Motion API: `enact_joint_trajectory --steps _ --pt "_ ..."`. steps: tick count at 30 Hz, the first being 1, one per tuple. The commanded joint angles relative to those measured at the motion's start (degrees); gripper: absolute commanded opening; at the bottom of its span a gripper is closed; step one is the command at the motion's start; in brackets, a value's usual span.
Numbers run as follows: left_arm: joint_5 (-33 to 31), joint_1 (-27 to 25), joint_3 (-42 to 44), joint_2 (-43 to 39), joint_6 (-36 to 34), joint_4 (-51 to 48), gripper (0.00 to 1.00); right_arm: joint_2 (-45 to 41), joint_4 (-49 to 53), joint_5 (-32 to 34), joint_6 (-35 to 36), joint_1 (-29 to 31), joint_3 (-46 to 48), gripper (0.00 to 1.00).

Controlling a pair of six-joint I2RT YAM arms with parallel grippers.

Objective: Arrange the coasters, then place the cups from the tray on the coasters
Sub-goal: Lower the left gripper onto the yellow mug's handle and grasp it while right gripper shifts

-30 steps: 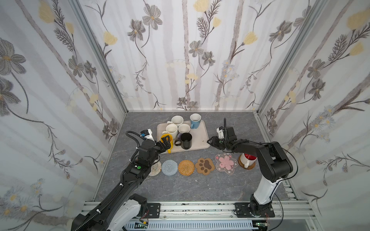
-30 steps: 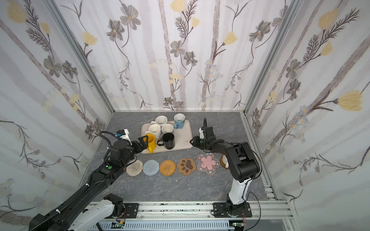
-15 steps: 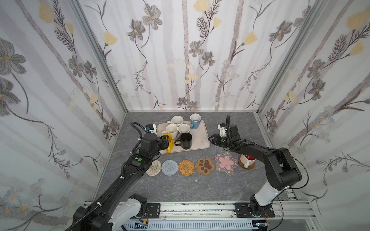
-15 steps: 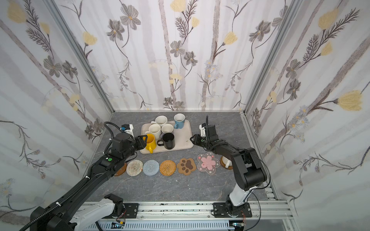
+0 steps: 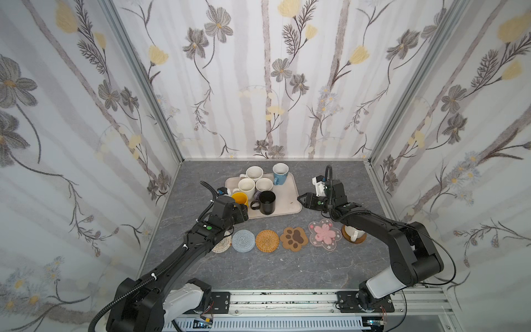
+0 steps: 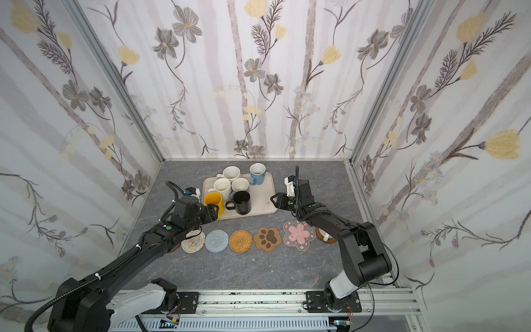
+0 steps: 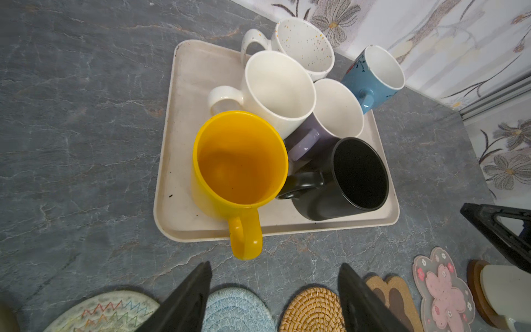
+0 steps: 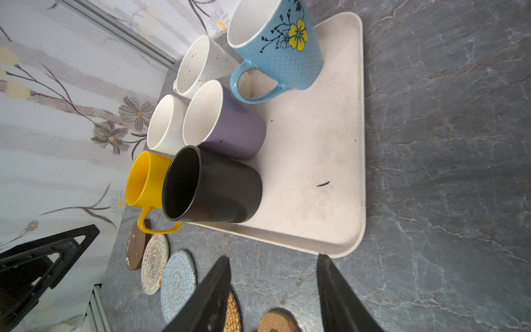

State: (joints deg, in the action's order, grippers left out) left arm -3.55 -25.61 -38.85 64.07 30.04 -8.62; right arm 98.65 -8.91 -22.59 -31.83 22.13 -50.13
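Note:
The cream tray (image 5: 288, 198) holds several cups: yellow (image 5: 240, 198), black (image 5: 267, 201), lavender (image 7: 313, 138), two cream-white (image 5: 246, 184) (image 5: 254, 173) and light blue (image 5: 280, 172). A white cup (image 5: 352, 232) stands on a wooden coaster (image 5: 359, 239) at the row's right end. Beside it lie the pink blossom (image 5: 324, 235), paw (image 5: 296, 238), rattan (image 5: 267, 241), blue crochet (image 5: 243, 241) and beige woven (image 5: 222, 246) coasters. My left gripper (image 7: 274, 267) is open and empty, just short of the yellow cup's handle (image 7: 247, 238). My right gripper (image 8: 273, 258) is open and empty at the tray's near right corner (image 8: 344, 247).
A second brown wooden coaster (image 8: 136, 247) lies left of the beige one, mostly under my left arm in both top views. Flowered walls close the grey table (image 5: 287, 270) on three sides. A metal rail (image 5: 287, 299) runs along the front.
My left arm has shifted beside the tray; its jaws narrowed and then widened again near the yellow cup. My right gripper has moved slightly at the tray's corner. No cup has moved.

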Motion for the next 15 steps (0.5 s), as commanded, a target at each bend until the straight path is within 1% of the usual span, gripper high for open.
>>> enact_joint_trajectory --steps 1,6,9,15 --pt "-3.1 -0.6 -0.1 2.3 0.7 -0.2 0.76 -0.2 -3.4 -0.6 0.6 0.3 0.2 0.53" --pt "-4.9 -0.9 -0.7 6.0 2.2 -0.1 0.76 -0.8 -3.9 -0.7 0.4 0.4 0.8 0.53" --pt "-6.2 -1.2 -1.7 7.7 3.2 -0.1 0.74 -0.4 -4.5 -0.8 0.2 0.4 0.9 0.54" --pt "-7.3 -1.1 -3.4 12.1 2.9 -0.1 0.72 1.0 -4.9 -1.3 -0.4 0.4 0.7 0.52"
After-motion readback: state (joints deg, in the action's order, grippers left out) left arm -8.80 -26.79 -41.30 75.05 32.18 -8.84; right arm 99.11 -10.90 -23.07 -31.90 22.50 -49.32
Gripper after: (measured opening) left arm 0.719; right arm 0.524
